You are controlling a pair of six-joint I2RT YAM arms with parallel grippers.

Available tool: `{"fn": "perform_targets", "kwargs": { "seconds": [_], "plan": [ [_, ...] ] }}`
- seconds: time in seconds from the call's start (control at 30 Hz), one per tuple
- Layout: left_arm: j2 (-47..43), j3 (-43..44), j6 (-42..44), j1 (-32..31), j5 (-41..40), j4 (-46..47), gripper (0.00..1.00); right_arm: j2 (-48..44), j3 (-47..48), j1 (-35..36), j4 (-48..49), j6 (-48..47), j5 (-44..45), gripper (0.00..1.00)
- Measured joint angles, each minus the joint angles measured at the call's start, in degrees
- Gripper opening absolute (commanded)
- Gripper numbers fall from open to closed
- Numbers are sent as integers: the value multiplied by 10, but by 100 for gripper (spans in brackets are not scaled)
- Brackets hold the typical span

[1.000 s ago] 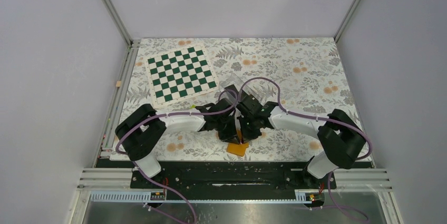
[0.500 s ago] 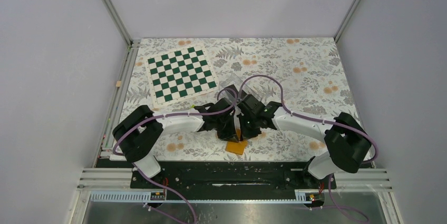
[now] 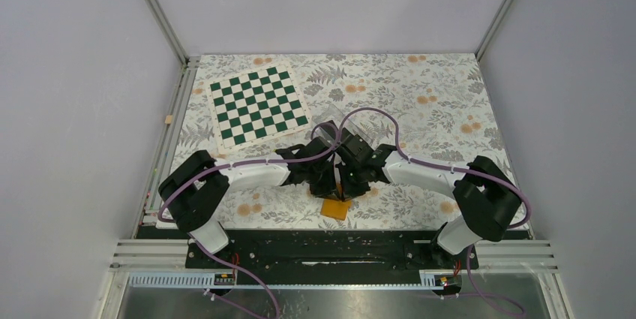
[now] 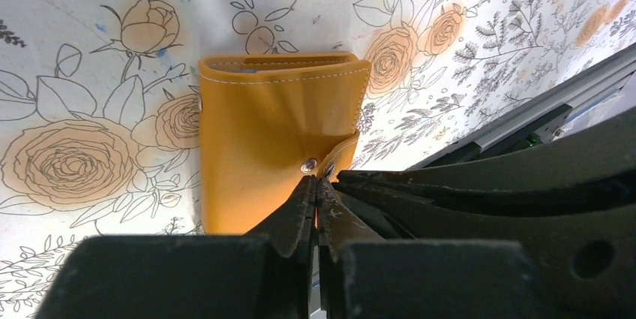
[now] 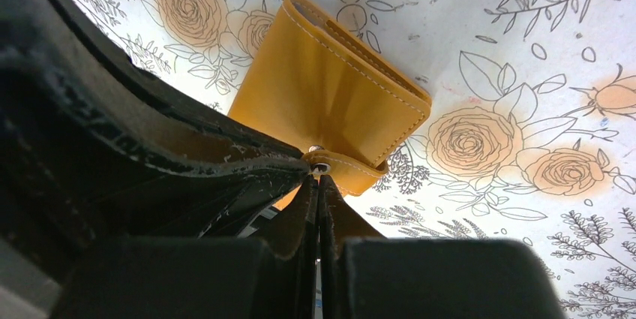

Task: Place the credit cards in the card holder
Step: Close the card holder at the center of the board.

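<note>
The card holder point(image 3: 335, 208) is an orange wallet lying folded on the flowered table near the front edge. Both arms meet just above it. In the left wrist view the card holder point(image 4: 262, 131) fills the middle. My left gripper point(image 4: 315, 179) is shut, its tips touching the snap button point(image 4: 308, 164) at the strap. In the right wrist view my right gripper point(image 5: 319, 176) is shut too, its tips against the strap tab point(image 5: 352, 173) of the card holder point(image 5: 330, 101). From above, the left gripper point(image 3: 328, 188) and right gripper point(image 3: 346, 188) sit side by side. The credit cards are out of view.
A green and white chessboard mat point(image 3: 259, 106) lies at the back left. The black base rail point(image 3: 330, 238) runs right in front of the wallet at the table's front edge. Metal frame posts and grey walls close in the sides.
Both arms have shifted slightly and the wallet has been nudged a little away from the front edge. Both grippers stay shut at the snap strap.
</note>
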Motion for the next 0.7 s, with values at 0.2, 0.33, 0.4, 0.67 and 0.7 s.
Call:
{"fn": "perform_targets", "kwargs": {
  "seconds": [0.2,0.33,0.4,0.67,0.7],
  "plan": [
    [-5,3,7,0,-1,-8,0,0,3,0,5,-2,6,0],
    [-5,3,9,0,-2,-14,0,0,4,0,5,-3,11,0],
    [-5,3,8,0,-3,-16,0,1,4,0,5,-3,13,0],
    [3,3,8,0,-6,-24,0,23,17,0,7,-4,14,0],
    [6,3,8,0,-6,-25,0,27,20,-1,8,-4,13,0]
  ]
}}
